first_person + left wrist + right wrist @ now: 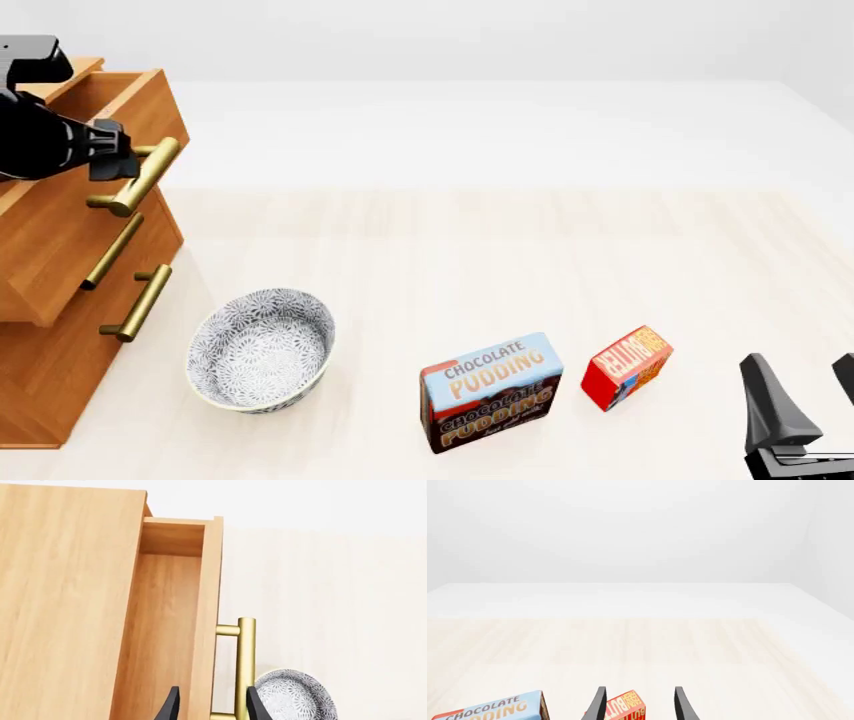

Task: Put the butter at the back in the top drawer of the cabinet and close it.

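An orange-brown wooden cabinet (60, 300) of three stacked drawers is seen at the far left of the front view, and its top drawer (167, 630) is partly pulled out, its wooden inside bare as far as the left wrist view shows it. The left end effector (210, 707) is spread, with one fingertip on each side of the drawer's brass bar handle (244, 665) and no firm pinch visible. The small red and orange butter box (627, 367) stands on the near right of the table, just beside a larger blue-and-brown chocolate pudding box (490, 392) and well apart from the cabinet. The right end effector (801, 400) is also spread and holds nothing; it is placed just beside the butter at the near right edge. It is judged that the drawer may not be open far enough, so the butter could catch on the drawer front or land on the cabinet top. The pudding box could be knocked during the grasp, and a grey-and-white patterned bowl (260, 348) lies near the path to the cabinet. The table (507, 260) is pale, lightly grained wood, smooth and flat. Beyond it, only plain white wall is shown, evenly lit.
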`<state>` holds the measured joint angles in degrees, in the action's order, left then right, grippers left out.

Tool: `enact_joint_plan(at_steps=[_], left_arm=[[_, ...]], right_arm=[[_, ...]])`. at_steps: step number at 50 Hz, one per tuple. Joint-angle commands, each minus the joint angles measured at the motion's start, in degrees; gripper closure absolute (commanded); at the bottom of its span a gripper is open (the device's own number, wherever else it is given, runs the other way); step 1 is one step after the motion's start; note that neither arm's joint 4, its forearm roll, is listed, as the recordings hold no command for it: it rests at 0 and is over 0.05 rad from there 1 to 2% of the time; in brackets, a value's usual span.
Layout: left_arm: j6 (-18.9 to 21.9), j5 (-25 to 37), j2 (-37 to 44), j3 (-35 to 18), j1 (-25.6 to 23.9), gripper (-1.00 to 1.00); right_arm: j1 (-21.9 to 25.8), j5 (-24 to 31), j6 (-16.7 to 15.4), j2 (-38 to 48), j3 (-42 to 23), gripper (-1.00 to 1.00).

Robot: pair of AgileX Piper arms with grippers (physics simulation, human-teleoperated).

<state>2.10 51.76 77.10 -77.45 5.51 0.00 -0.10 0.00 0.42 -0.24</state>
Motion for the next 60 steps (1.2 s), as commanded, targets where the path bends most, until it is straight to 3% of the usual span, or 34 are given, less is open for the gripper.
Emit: enact_joint_plan(at_steps=[1,60], left_arm=[[0.3,-0.4,0.3,0.7,-0.1,-1.00],[2.1,-1.7,-1.0,3.2,-1.9,-1.00]], right_arm=[[0.0,0.0,0.0,0.0,0.0,-1.00],[0.0,0.0,0.0,0.0,0.0,-1.00]])
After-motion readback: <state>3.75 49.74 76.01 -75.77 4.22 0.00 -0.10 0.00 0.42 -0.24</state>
